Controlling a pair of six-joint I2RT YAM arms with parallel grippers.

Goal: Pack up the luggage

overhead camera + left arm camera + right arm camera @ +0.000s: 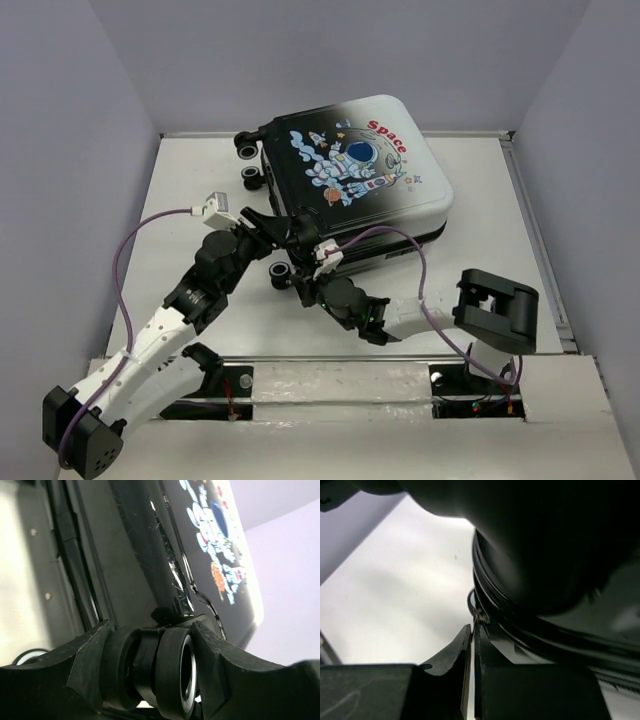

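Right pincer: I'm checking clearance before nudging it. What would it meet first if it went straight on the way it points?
Most likely the luggage: the shut right pincer points at its dark rim, tips beside a small metal piece there. Whether they already touch is unclear.

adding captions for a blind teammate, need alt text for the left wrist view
Close up, the left end effector has its two black fingers pressed against either side of a twin black wheel of the luggage, whose dark shell with a cartoon astronaut print stretches away toward the upper right.
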